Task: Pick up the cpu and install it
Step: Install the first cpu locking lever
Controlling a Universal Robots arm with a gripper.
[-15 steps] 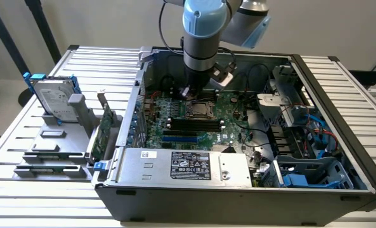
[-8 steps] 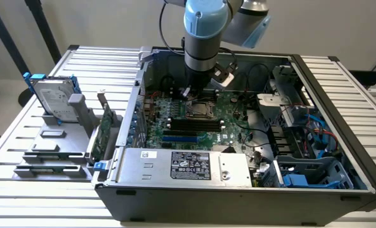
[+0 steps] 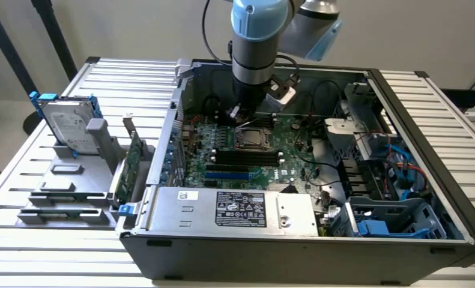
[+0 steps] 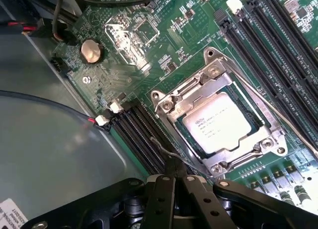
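Fingers [image 4: 171, 177] closed, tips pressed together, nothing held between them. They sit right at the thin wire lever [image 4: 164, 148] by the socket frame's [image 4: 164, 106] near corner; can't tell if they actually touch it. In the exterior view the fingers [image 3: 235, 114] hang low over the motherboard [image 3: 257, 168], just behind the socket.

cpu [image 4: 218, 123] is seated in the socket, silver top up with printed text visible, metal frame around it with a screw at each corner. In the exterior view the cpu [image 3: 248, 137] is near the middle of the board, just below the wrist.

Around the socket: black memory slots [image 4: 136, 134] beside the fingers, another bank on the opposite side of the socket. Coin cell [image 4: 92, 51] further out on the board, with a red/black lead plugged in near the slot ends.

Arm [image 3: 258, 36] comes straight down from above into the open PC case [image 3: 301, 249]. Power supply [image 3: 233, 210] with its label lies along the case's front edge; blue-clipped drive bay [image 3: 393, 222] at the front corner on the exterior view's right.

Case sits on the slatted worktop [image 3: 29, 168]. On the worktop toward the exterior view's left edge: grey holder rack with the hard drive [image 3: 65, 126] standing upright in blue clips, and a green expansion card [image 3: 129, 165] standing on edge just beside the case wall.
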